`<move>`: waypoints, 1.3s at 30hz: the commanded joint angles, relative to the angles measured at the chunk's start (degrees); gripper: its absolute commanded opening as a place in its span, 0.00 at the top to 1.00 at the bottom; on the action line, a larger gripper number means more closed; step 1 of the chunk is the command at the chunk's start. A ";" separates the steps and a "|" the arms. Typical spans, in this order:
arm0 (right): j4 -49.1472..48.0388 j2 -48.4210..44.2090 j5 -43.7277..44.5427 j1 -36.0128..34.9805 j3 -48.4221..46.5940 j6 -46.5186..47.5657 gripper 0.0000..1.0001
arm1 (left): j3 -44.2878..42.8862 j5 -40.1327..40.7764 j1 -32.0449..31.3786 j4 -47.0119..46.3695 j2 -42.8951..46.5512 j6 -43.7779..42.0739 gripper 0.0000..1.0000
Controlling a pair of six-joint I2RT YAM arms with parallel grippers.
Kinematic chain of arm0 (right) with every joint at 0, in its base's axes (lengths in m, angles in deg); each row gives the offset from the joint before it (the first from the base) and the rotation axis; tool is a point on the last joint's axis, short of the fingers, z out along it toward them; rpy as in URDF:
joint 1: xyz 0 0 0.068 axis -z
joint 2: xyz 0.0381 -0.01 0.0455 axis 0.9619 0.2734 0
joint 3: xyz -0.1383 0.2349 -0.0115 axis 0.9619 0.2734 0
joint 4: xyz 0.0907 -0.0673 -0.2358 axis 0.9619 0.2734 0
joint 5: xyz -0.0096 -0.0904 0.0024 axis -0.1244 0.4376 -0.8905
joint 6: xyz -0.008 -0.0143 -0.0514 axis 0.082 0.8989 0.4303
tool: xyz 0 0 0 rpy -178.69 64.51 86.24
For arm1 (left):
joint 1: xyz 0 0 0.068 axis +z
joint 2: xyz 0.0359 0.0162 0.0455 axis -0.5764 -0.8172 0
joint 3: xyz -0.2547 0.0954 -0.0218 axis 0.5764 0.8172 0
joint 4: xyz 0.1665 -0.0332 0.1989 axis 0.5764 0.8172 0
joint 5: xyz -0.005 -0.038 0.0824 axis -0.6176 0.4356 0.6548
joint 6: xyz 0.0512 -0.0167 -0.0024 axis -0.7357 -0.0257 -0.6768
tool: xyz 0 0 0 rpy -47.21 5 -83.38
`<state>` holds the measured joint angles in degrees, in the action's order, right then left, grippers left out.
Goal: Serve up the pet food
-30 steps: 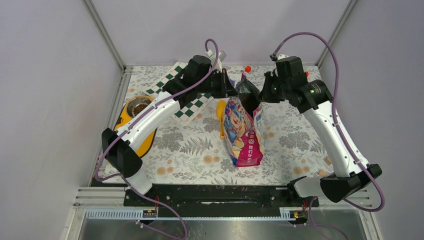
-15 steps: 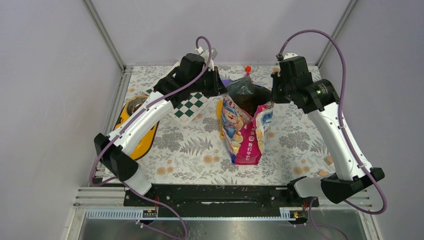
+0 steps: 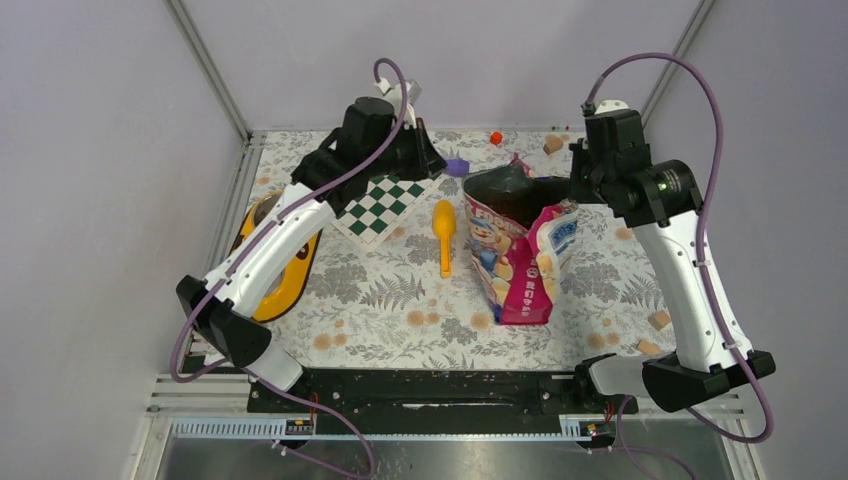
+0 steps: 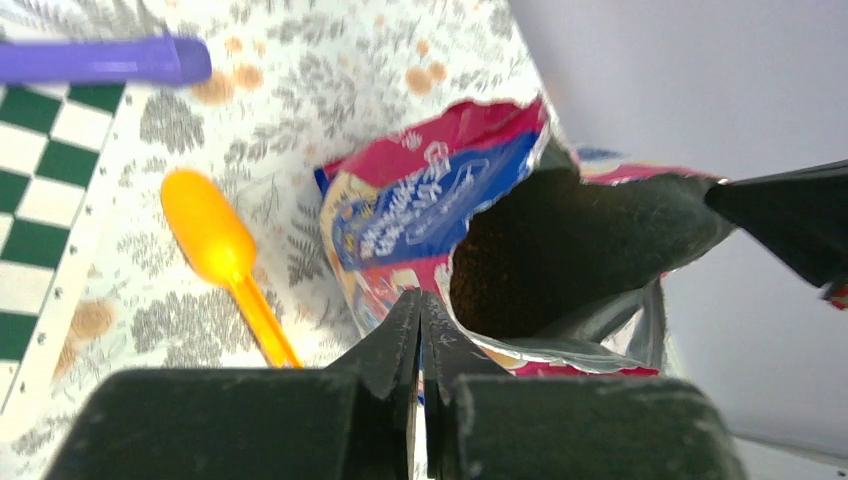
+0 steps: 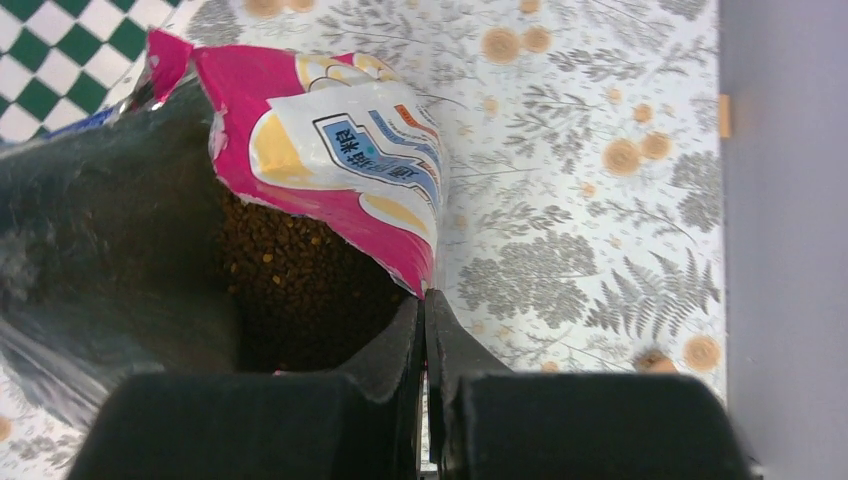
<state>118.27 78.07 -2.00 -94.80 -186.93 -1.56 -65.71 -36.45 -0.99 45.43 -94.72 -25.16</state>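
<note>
The pink-and-blue pet food bag (image 3: 522, 262) stands upright right of the table's middle, its torn top gaping wide. Dark-brown kibble (image 5: 290, 280) fills the inside and is also seen in the left wrist view (image 4: 505, 295). My right gripper (image 3: 573, 192) is shut on the bag's pink rim (image 5: 400, 255) at the mouth's right side. My left gripper (image 3: 436, 163) is shut a short way left of the bag's mouth, with nothing visible between its fingers (image 4: 400, 335). In the left wrist view the bag's rim runs just behind the fingertips.
An orange scoop (image 3: 444, 230) lies left of the bag, by a green-and-white checked mat (image 3: 385, 205). The yellow feeder (image 3: 288, 272) sits at the left edge, partly under my left arm. A purple object (image 3: 457, 167), a red piece (image 3: 495, 137) and wooden blocks (image 3: 553, 145) lie around.
The right gripper has carried the bag's top to the right and the mouth now gapes wider. The left gripper has drawn back left, off the bag. The scoop now shows fully.
</note>
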 commanded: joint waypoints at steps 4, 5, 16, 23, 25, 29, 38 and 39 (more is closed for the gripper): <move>-12.80 -8.44 5.39 3.18 -4.96 1.94 1.00 | -3.42 -1.66 1.20 -7.06 3.19 0.11 1.00; -13.11 -8.81 2.93 3.18 -3.04 1.20 0.97 | -3.32 -2.26 1.20 -7.24 2.74 0.35 1.00; -14.84 -11.05 -5.99 3.18 7.51 -0.31 0.08 | -5.52 -14.80 1.21 -7.51 -0.85 -2.29 0.35; -10.55 -7.83 -6.15 3.66 6.31 -4.48 0.12 | -1.48 -16.30 -0.01 -12.66 -1.30 2.25 0.31; -8.61 -6.67 -6.52 5.14 5.64 -6.67 0.14 | -2.37 -16.59 -1.52 -13.07 -2.98 3.00 0.31; -8.44 -6.34 -9.86 7.17 6.04 -7.81 0.17 | -4.48 -16.08 -4.54 -13.08 -6.78 4.21 0.30; -7.65 -7.13 -0.55 11.34 5.57 -8.84 0.19 | -14.69 -15.78 -7.74 -14.59 -17.87 5.82 0.25; -7.17 -6.96 1.33 12.39 5.05 -8.38 0.18 | -16.09 -16.34 -7.75 -14.67 -18.88 6.35 0.25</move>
<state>110.27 71.97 -8.12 -85.29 -179.37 -9.71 -74.41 -51.16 -8.51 35.00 -110.57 -20.87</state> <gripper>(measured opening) 0.811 0.746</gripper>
